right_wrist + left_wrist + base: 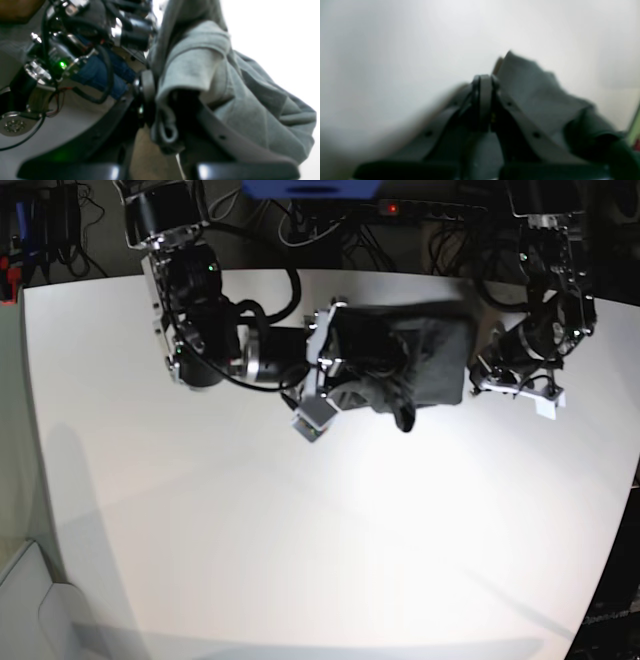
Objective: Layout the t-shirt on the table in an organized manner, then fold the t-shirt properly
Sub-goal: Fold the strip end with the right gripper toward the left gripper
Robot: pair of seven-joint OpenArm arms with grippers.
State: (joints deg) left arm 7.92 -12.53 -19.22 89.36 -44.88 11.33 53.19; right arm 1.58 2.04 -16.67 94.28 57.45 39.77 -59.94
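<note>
Both pincers clamp t-shirt (410, 360) | held taut near bench (200, 530) far edge | advise: lower evenly, spread flat

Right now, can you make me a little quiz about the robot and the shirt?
1. True or false: the t-shirt lies flat and spread out on the table.
2. Which end effector has cloth pinched in it? A) only the left end effector B) only the right end effector C) both
3. Fill in: the t-shirt is stretched between the two ____.

Key
1. False: it hangs bunched and held up between the arms.
2. C: each wrist view shows grey cloth caught at the fingertips.
3. end effectors
</note>
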